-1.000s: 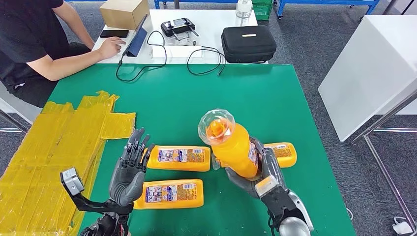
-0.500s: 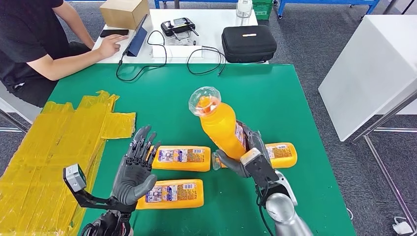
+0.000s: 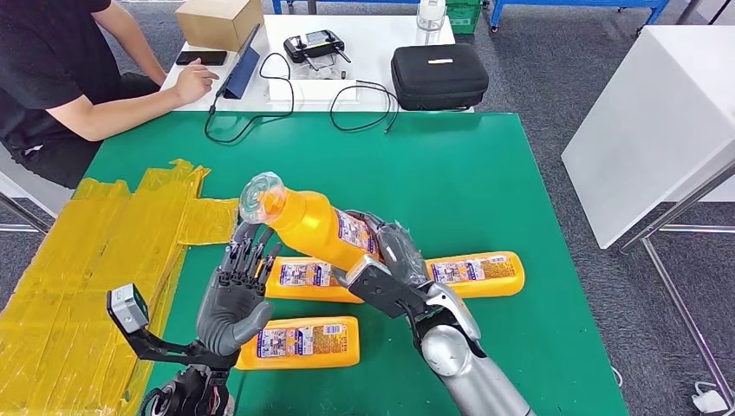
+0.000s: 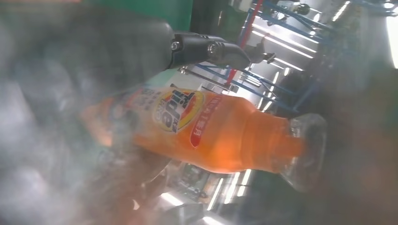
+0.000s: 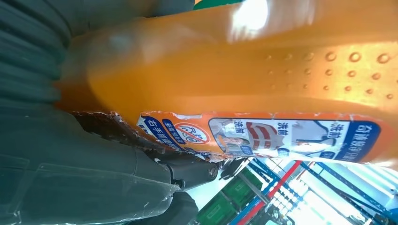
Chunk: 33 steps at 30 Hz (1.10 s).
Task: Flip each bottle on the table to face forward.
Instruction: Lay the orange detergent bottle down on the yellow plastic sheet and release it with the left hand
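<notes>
1. Head view: the right hand (image 3: 386, 273) grips the orange bottle (image 3: 316, 224), now tipped far over toward the left hand (image 3: 236, 290), not upright as before.
2. Left hand is spread wide, holding nothing.
3. Left wrist view is blurry; the bottle's base is hidden.

Four orange bottles (image 3: 310, 224) (image 3: 314, 277) (image 3: 302, 341) (image 3: 475, 271), two hands (image 3: 232, 299) (image 3: 381, 269).

Held bottle (image 5: 263, 70) cut off at right wrist view's edge; left wrist view blurred.
</notes>
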Each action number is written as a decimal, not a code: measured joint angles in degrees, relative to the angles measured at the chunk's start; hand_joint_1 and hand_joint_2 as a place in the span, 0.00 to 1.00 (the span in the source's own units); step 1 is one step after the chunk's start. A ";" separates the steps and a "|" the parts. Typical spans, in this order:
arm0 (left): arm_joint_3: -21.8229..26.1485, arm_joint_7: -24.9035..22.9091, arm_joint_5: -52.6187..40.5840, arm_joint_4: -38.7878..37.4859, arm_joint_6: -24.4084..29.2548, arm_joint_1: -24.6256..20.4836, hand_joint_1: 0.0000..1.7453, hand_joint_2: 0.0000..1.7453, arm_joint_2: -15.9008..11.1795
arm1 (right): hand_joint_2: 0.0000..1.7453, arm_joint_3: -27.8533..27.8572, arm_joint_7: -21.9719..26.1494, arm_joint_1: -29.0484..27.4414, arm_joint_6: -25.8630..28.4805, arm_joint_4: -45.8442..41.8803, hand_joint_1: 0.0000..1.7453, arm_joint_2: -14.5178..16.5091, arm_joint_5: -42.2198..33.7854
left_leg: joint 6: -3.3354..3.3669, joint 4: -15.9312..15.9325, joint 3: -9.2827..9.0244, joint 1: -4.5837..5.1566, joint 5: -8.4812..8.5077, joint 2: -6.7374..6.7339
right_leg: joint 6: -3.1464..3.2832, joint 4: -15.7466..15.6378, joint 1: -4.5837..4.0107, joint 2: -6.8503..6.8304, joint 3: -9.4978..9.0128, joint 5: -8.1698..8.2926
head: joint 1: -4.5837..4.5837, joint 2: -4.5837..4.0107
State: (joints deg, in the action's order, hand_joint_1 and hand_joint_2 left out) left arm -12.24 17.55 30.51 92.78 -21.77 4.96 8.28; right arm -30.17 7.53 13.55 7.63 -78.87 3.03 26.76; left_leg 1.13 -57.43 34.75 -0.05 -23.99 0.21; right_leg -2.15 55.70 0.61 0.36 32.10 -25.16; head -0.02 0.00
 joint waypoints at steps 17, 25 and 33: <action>1.58 -0.09 1.08 0.20 -0.01 -0.12 0.00 1.00 -0.05 | 1.00 -7.61 -9.02 7.94 0.81 10.00 1.00 5.04 8.85 | -0.05 0.01 0.03 -0.04 0.05 0.00 | 0.01 0.03 -0.05 0.00 0.04 0.00 | 0.01 0.00; 2.19 -0.70 1.27 1.40 1.98 0.10 0.00 1.00 -0.16 | 1.00 -9.52 -10.17 9.90 1.23 14.57 1.00 7.51 11.14 | -0.05 0.00 0.05 -0.03 0.05 -0.01 | 0.01 0.02 -0.03 0.01 0.06 0.00 | 0.01 0.00; 3.49 -1.17 1.54 4.86 5.01 1.40 0.00 1.00 -0.22 | 1.00 -12.82 -10.97 11.56 1.26 17.27 1.00 10.27 14.10 | -0.06 0.00 0.06 -0.05 0.05 -0.03 | 0.01 0.03 -0.05 0.02 0.11 0.00 | 0.01 0.00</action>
State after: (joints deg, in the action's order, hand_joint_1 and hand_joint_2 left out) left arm -8.75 16.38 32.05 97.64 -16.76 6.36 8.07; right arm -42.99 -3.44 25.10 8.90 -61.60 13.30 40.86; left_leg 1.07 -57.43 34.81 -0.10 -23.95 0.17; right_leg -2.14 55.73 0.56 0.37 32.21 -25.16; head -0.02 0.00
